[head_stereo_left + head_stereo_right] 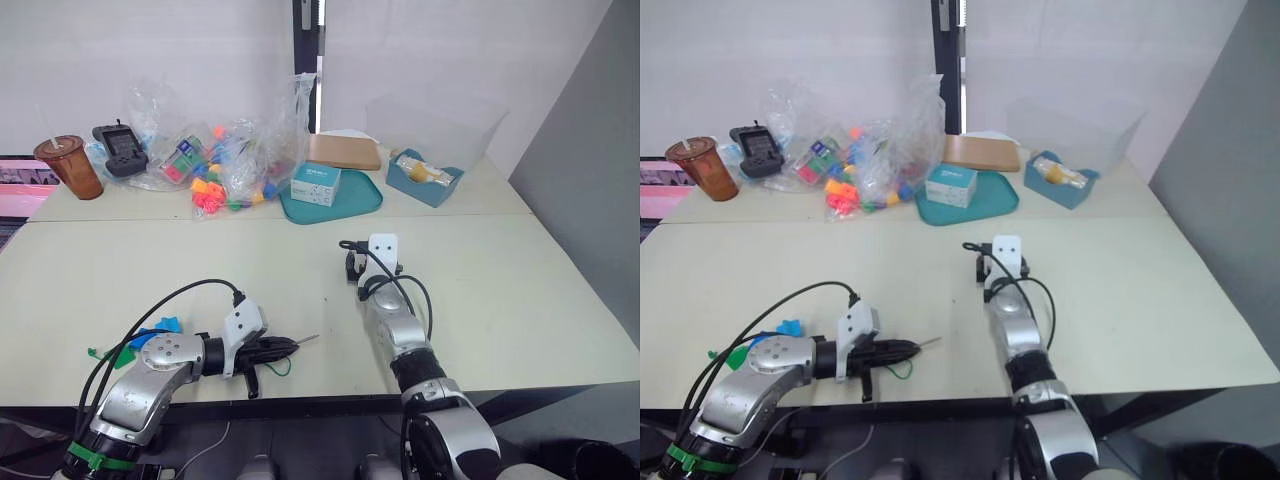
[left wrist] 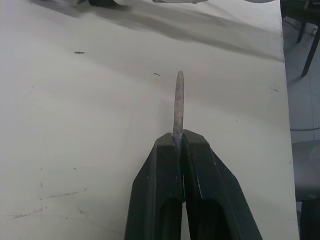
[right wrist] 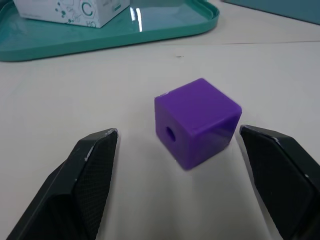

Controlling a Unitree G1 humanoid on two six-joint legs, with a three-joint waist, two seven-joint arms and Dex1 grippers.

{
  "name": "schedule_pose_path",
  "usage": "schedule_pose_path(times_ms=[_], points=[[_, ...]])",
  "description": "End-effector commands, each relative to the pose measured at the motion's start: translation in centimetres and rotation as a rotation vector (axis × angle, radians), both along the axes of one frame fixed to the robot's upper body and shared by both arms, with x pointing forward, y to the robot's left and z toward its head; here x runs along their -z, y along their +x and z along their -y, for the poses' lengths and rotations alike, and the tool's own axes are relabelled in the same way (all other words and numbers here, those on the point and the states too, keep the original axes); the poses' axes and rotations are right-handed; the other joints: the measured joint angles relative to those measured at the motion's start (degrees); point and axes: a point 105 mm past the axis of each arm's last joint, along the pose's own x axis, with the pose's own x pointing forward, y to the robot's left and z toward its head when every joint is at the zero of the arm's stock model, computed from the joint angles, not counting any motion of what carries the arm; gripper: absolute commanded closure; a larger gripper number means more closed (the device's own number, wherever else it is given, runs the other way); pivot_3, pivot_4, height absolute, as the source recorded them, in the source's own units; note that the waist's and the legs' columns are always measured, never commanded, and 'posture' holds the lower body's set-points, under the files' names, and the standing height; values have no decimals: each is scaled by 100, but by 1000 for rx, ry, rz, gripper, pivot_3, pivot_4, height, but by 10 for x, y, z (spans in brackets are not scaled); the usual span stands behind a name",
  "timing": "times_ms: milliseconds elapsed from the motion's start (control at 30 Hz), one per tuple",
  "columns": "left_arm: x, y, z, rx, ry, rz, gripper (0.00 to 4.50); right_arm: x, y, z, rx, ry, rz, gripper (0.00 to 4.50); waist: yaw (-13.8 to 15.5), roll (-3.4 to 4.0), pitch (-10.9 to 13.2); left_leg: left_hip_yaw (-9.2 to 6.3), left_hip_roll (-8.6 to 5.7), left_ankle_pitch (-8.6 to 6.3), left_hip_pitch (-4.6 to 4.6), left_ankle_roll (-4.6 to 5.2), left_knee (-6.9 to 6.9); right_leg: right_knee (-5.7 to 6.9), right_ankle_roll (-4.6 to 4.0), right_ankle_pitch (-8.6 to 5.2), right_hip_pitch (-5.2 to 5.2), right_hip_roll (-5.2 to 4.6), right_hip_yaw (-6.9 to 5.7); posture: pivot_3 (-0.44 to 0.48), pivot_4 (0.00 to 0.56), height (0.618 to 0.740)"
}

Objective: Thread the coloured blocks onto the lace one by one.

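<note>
My left gripper (image 2: 178, 140) is shut on the stiff needle tip (image 2: 178, 100) of the lace, which points out ahead of the fingers just above the table. In the head view this gripper (image 1: 278, 348) lies near the table's front edge, with a loop of green lace (image 1: 284, 368) below it. A blue block (image 1: 160, 327) and a green piece (image 1: 96, 352) lie behind the left arm. A purple block (image 3: 197, 122) with a hole facing the camera rests on the table between the fingers (image 3: 92, 165) of my open right gripper (image 3: 177, 131), touching neither.
A teal tray (image 1: 350, 205) holding a white box (image 1: 315, 184) stands just beyond the purple block. At the back are a plastic bag of toy pieces (image 1: 235, 165), a cup (image 1: 68, 165), a black device (image 1: 120, 150), and a blue box (image 1: 425, 178).
</note>
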Motion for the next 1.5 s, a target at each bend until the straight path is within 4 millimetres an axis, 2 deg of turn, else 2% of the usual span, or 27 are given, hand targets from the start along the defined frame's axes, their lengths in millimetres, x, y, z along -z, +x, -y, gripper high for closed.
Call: schedule_pose_path(times_ms=[33,133,267,400,500,600,700,767,900,1000,1200,1333,1433,1500], points=[[-13,0,-1,-11,-12,48,4500,9,1,2,9,45,-19,400,-9,0,0,0,0,0,3,0,0,1,0,0,2,0,0,0,150,740],[-12,-1,-1,-12,-8,47,4500,9,0,1,2,54,-5,400,-12,0,0,0,1,0,10,0,0,4,0,0,5,0,2,0,150,740],[-11,-2,1,-8,-9,46,4500,19,3,16,15,32,-41,400,-2,0,0,1,0,0,11,0,-1,3,0,0,6,0,2,0,150,740],[-11,-1,2,-9,-11,47,4500,22,8,2,-158,-3,-81,400,-2,0,-1,4,-1,1,23,-2,0,2,0,0,19,-2,2,0,150,740],[-11,0,3,-9,-14,48,4500,23,6,-6,-302,-109,-74,400,-20,0,-1,5,1,1,32,-1,-2,2,0,0,22,1,5,0,150,740],[-11,0,5,-8,-17,50,4500,29,2,-4,-397,-117,-84,400,-15,0,-1,5,1,1,31,-1,-4,2,0,0,21,1,5,0,150,740],[-10,-2,6,-6,-21,45,4500,36,0,14,-435,-130,-119,400,14,0,-1,6,-1,0,29,-2,-4,-2,0,0,23,-1,5,0,150,740],[-8,-2,7,-4,-21,42,4500,32,2,20,-444,-98,-125,400,34,0,-1,6,-1,0,28,-2,-4,-3,0,0,24,-2,4,0,150,740],[-7,-3,8,-1,-24,39,4500,26,4,18,-464,-51,-115,400,48,0,-1,6,-1,0,27,-2,-4,-6,0,0,26,-4,3,0,150,740],[-6,-3,9,2,-25,36,4500,28,5,15,-430,-34,-126,1224,42,-1,-1,6,-1,0,27,-2,-4,-6,0,0,26,-4,4,0,150,740],[-6,-4,11,14,-22,30,4500,25,9,14,-347,25,-112,3290,11,-1,-2,6,0,0,32,-2,-4,-5,0,0,28,-3,4,0,150,740],[-6,-4,12,21,-23,30,4500,21,7,13,-317,61,-64,3330,16,-1,-1,5,0,0,32,-2,-4,-4,0,0,28,-3,4,0,150,740],[-6,-4,15,32,-23,28,4500,15,-6,9,-296,62,5,3330,38,0,-2,1,0,0,26,-2,-8,-4,0,0,26,-3,1,0,150,740],[-6,-4,15,35,-25,29,4500,10,-23,6,-283,86,41,3330,39,1,-2,2,0,0,18,-2,-11,-1,0,0,16,-4,3,0,150,740]])
